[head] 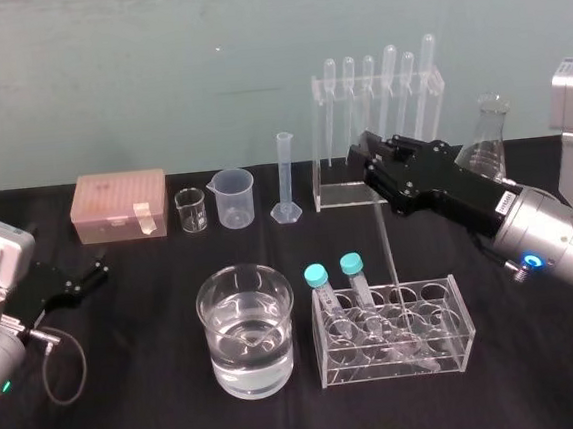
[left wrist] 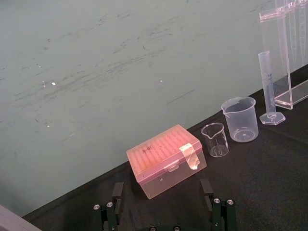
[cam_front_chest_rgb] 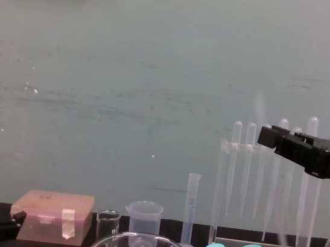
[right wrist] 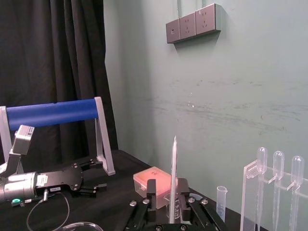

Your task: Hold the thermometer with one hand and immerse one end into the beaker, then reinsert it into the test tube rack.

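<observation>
Clear glass thermometer rod sits clamped in my right gripper, tip inside the clear acrylic test tube rack; left gripper parked, open.

A pink box, plastic beaker and measuring cylinder stand in a row.

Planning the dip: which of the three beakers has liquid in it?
The wide glass beaker at the front; the small glass beaker and plastic beaker behind look empty.
</observation>
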### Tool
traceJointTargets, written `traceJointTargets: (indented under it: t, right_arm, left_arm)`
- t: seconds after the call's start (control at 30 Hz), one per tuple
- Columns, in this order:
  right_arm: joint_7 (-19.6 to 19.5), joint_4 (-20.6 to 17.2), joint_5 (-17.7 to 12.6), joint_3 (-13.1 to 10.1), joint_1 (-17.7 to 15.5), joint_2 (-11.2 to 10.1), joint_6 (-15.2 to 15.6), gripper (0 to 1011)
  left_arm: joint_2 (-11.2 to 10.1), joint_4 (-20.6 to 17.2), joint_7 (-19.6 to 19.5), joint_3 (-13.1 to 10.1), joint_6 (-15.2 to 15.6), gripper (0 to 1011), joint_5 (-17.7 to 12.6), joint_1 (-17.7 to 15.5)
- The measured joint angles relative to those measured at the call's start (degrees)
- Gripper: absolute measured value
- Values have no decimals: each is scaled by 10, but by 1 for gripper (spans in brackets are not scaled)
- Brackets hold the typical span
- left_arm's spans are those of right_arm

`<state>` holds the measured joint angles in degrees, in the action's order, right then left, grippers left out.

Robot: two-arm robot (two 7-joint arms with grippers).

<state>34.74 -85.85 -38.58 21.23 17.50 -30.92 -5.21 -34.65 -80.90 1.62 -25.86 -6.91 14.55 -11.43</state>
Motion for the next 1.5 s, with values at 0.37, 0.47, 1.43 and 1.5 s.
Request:
traceJointTargets:
  t: [0.37,0.47,1.43,1.5]
  right_arm:
    - [0,-1,0,0,0,0,0,605]
    - [0,-1,-1,0,0,0,0,707]
    - [-335,33,205,-64,-50,41,91,1003]
    - [-335,33,205,-65,-50,41,90,1003]
  left_arm:
    - [0,0,0,0,0,1008,0,0]
    - [0,0,0,0,0,1008,0,0]
    - [0,0,0,0,0,1008,0,0]
    - [0,0,0,0,0,1008,0,0]
